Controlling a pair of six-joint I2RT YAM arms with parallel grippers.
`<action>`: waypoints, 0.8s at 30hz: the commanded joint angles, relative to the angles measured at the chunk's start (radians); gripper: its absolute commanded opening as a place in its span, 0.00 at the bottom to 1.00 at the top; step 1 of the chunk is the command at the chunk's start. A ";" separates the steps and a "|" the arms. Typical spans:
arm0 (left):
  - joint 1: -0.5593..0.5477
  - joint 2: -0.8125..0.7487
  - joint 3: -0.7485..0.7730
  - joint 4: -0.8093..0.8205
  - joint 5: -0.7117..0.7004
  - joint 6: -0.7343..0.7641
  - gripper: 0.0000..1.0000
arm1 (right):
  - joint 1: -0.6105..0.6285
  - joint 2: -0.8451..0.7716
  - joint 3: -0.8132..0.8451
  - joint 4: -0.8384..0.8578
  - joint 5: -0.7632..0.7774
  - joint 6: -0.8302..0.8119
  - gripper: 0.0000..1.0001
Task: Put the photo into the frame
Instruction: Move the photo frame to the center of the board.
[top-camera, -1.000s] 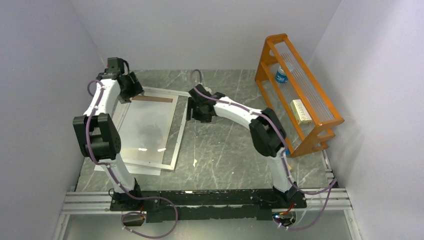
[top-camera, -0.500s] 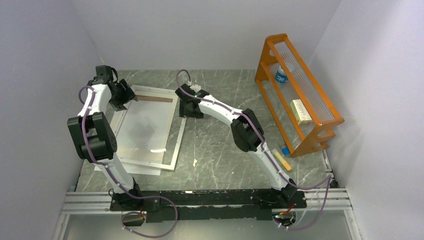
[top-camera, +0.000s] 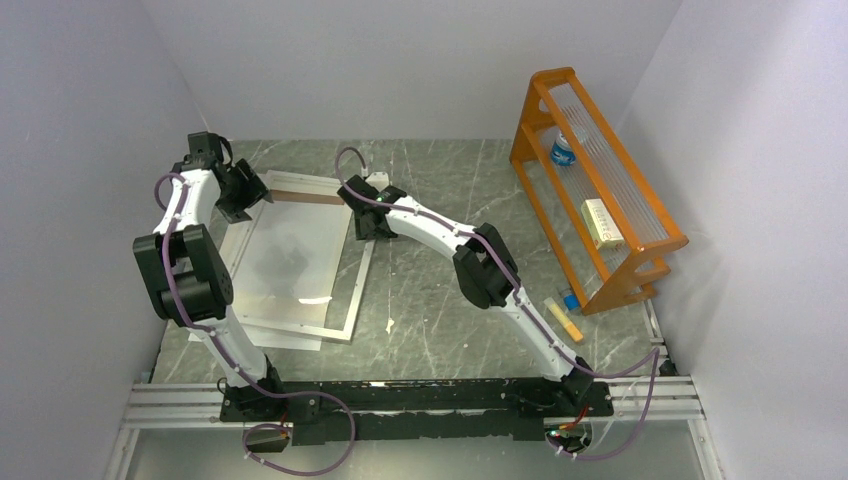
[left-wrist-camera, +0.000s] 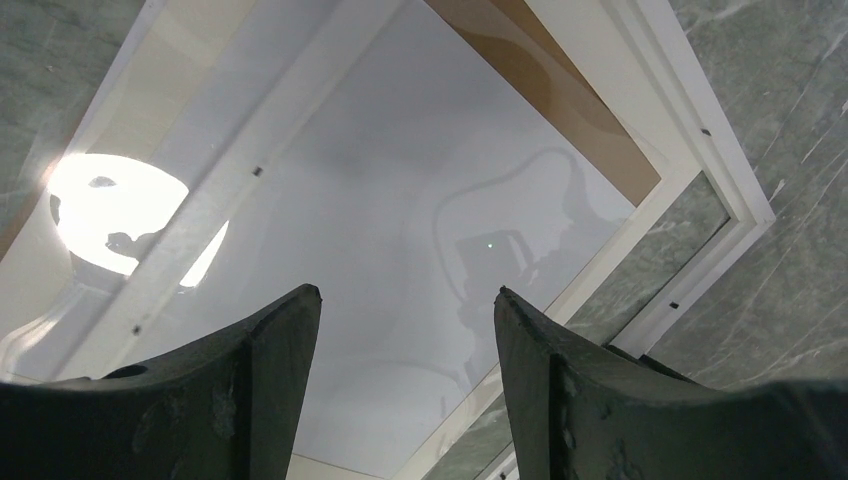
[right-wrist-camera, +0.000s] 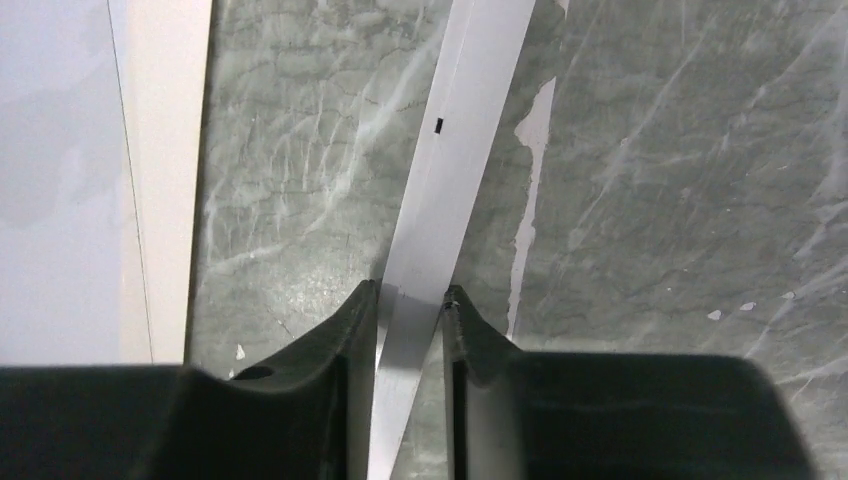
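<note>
Two-fingered left tool gapes empty, while right tool pinches the frame.

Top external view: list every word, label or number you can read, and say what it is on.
No text can be read.
Blue label on the bottle in the orange rack: too small to read.
Print on the pale box in the same rack: blurred.

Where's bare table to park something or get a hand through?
Free: far-centre table, between frame and orange rack; near-centre, between the frame's right rail and the right arm. Crowded: left side, frame with both hands at it: left hand, right hand. Also small items at the rack's foot.
</note>
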 joint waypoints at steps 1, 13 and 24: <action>0.011 -0.052 -0.009 0.026 0.007 0.006 0.69 | -0.020 -0.069 -0.080 -0.032 -0.026 -0.002 0.17; 0.028 -0.041 -0.032 0.044 0.061 0.029 0.70 | -0.135 -0.391 -0.503 0.138 -0.074 -0.127 0.00; 0.028 0.105 -0.123 0.129 0.399 0.034 0.43 | -0.312 -0.588 -0.754 0.265 -0.153 -0.317 0.00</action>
